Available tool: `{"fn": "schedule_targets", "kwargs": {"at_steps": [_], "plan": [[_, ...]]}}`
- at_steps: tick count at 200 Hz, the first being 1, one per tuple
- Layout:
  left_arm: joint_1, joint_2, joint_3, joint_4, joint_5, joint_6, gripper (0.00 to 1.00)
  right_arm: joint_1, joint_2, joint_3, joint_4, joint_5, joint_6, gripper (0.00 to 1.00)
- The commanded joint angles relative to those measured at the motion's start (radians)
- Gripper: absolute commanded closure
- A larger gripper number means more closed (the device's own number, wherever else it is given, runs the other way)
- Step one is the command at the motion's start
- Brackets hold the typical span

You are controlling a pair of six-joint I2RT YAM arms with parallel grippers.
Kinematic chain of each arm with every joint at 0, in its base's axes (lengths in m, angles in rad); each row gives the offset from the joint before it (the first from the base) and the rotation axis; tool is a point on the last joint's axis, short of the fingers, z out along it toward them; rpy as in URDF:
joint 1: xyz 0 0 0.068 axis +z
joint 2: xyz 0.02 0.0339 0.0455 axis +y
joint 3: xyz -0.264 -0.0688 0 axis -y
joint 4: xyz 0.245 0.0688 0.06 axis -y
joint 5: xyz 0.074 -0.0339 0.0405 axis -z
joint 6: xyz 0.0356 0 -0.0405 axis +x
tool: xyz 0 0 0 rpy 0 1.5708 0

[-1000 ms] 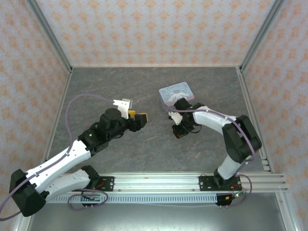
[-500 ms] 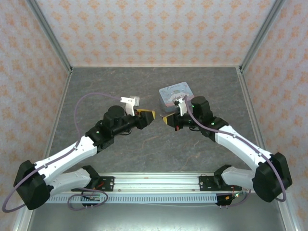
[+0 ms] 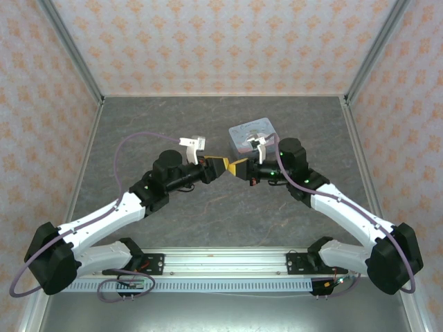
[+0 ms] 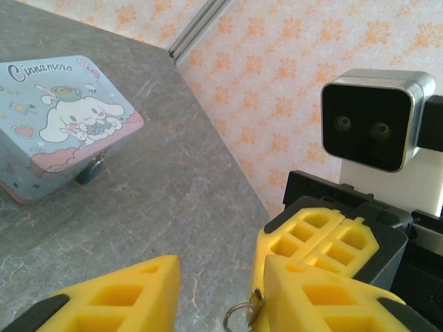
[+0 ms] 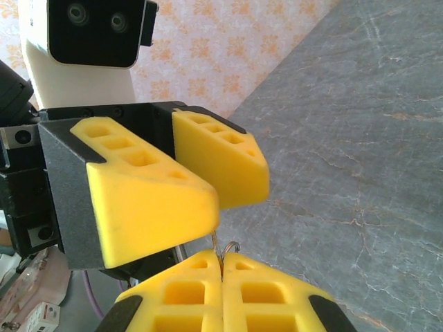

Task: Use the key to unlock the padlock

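the two hands meet tip to tip above the middle of the grey bench [image 3: 173, 117], just near of the tin. the right hand [image 3: 238, 168] has its yellow fingers pressed flat together, pinching the key [image 5: 226, 247]. a small metal ring and a sliver of metal stick out past the tips. the left hand [image 3: 220, 166] is partly open. the ring lies in the gap between its fingers, close beside one of them; whether it touches cannot be told. the padlock [image 4: 90, 170] is a tiny teal lump hanging at the front wall of the light-blue cartoon tin [image 4: 62, 111], which sits on the bench just far of the hands, slightly right.
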Motion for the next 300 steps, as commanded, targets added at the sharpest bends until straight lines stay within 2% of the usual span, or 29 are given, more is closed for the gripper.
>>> {"fn": "schedule_targets", "kwargs": {"at_steps": [1,34,65,77,112,141,162,220,278,300], "plan": [[-0.009,-0.005,0.023,0.048,0.002,-0.009,0.65,0.014,0.004,0.022,0.048,-0.038,0.006,1.00],[-0.009,-0.014,0.026,0.043,-0.005,-0.006,0.75,0.016,0.014,0.024,0.043,-0.037,0.008,1.00],[-0.009,-0.017,0.029,0.031,-0.003,0.001,0.92,0.017,0.017,0.028,0.054,-0.029,0.018,0.98],[-0.010,-0.019,0.030,0.027,-0.005,0.004,1.00,0.019,0.014,0.032,0.040,-0.020,0.012,0.92],[-0.008,-0.043,0.038,-0.019,-0.024,0.030,1.00,0.001,-0.036,0.027,-0.067,0.037,-0.050,0.72],[-0.009,-0.061,0.047,-0.051,-0.029,0.047,1.00,-0.015,-0.094,-0.035,0.047,0.024,0.004,0.54],[-0.009,-0.066,0.050,-0.051,-0.025,0.046,1.00,-0.013,-0.082,-0.056,0.155,-0.028,0.063,0.47],[-0.009,-0.066,0.055,-0.046,-0.025,0.041,1.00,0.026,0.010,-0.015,0.205,-0.094,0.077,0.47],[-0.009,-0.064,0.058,-0.050,-0.030,0.046,1.00,0.033,0.041,-0.004,0.201,-0.092,0.074,0.59],[-0.009,-0.062,0.057,-0.050,-0.028,0.049,1.00,0.033,0.036,-0.007,0.216,-0.071,0.083,0.61]]}}
